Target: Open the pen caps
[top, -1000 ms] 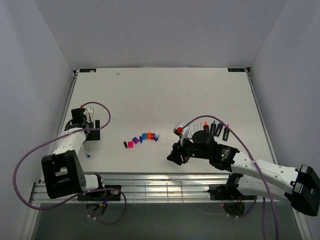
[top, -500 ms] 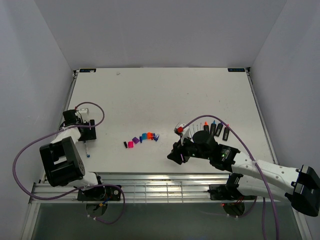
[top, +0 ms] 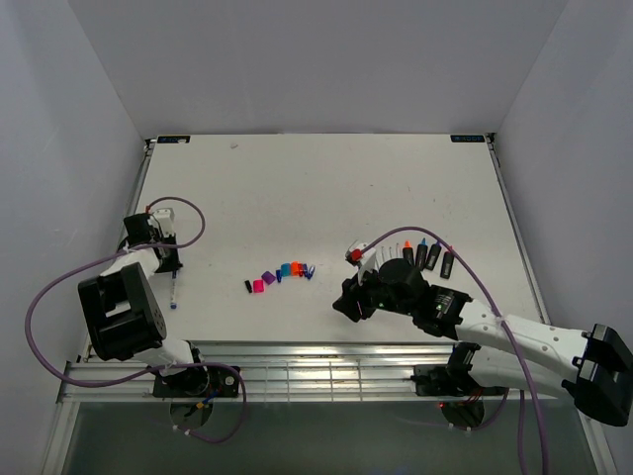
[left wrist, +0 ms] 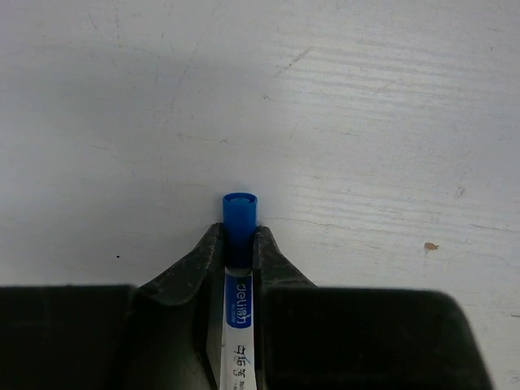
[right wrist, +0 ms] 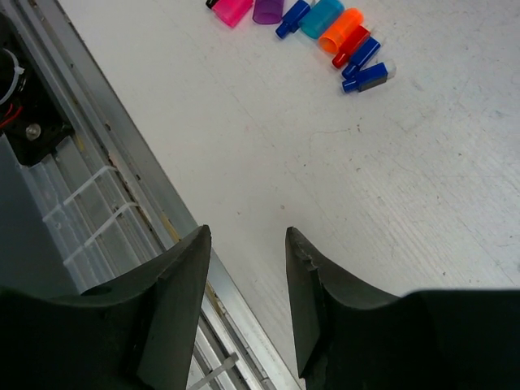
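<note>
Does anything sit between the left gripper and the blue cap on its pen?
Nothing visible does. The left gripper has its fingers shut on the lower part of the slim blue plastic cap, which sticks out past them over the white table.

**Left arm** [top: 117, 315]: a second ago its large black elbow block sat low, close to the rail at the near edge. It now stands farther up and folded back toward the left edge of the bench [top: 326, 188], and the wrist has drawn leftward with it.

**Left gripper** [left wrist: 241, 236]: the fingers [left wrist: 199, 260] were spread wide beside the white pen [left wrist: 238, 313]. They have since come together and press on both sides of it at the base of its blue cap [left wrist: 240, 210], whose end protrudes past the fingertips.
</note>
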`<move>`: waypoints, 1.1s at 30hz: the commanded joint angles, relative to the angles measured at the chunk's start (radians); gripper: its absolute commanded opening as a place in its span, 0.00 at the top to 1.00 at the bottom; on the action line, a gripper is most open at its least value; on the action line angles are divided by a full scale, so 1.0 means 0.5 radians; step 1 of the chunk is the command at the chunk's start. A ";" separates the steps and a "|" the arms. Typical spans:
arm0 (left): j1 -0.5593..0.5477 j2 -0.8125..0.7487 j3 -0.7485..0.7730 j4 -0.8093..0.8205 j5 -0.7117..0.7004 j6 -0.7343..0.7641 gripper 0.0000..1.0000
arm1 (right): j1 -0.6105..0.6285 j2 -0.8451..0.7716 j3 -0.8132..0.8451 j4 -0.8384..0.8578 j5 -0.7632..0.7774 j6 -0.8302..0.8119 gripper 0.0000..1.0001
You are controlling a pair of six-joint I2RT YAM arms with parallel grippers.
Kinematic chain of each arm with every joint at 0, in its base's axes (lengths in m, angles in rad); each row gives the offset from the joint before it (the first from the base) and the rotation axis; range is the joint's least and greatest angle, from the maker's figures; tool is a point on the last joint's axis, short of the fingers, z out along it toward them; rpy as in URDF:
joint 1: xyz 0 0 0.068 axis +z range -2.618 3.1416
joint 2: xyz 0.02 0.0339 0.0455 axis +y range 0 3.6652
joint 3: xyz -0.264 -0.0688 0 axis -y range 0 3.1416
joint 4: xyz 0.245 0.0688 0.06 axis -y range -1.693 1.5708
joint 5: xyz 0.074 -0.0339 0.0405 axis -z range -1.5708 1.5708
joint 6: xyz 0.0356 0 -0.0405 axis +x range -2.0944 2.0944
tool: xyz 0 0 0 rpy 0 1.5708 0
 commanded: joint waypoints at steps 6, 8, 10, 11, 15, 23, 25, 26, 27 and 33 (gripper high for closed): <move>0.004 -0.205 0.085 -0.151 0.257 -0.501 1.00 | 0.004 0.093 -0.005 -0.068 0.364 -0.040 0.50; -0.005 -0.318 0.112 -0.133 0.434 -0.590 1.00 | -0.008 0.130 0.010 -0.083 0.410 -0.022 0.45; -0.038 -0.404 0.137 -0.096 0.628 -0.728 1.00 | -0.045 0.182 0.041 -0.126 0.401 0.018 0.28; -0.096 -0.447 0.140 -0.053 0.671 -0.762 1.00 | -0.060 0.197 0.062 -0.135 0.386 0.043 0.25; -0.391 -0.631 0.180 0.008 0.779 -0.858 1.00 | -0.106 0.268 0.231 -0.135 0.278 0.138 0.17; -0.900 -0.828 0.036 0.348 0.936 -1.425 1.00 | -0.109 0.443 0.480 0.225 -0.007 0.340 0.19; -1.005 -0.877 0.002 0.407 0.880 -1.536 1.00 | -0.109 0.489 0.480 0.346 -0.098 0.402 0.19; -1.096 -0.905 -0.010 0.432 0.819 -1.551 1.00 | -0.109 0.507 0.474 0.483 -0.117 0.472 0.19; -1.143 -0.914 -0.010 0.432 0.797 -1.579 1.00 | -0.109 0.547 0.462 0.557 -0.151 0.509 0.20; -1.342 -0.917 -0.013 0.429 0.718 -1.766 1.00 | -0.109 0.789 0.440 1.066 -0.341 0.675 0.22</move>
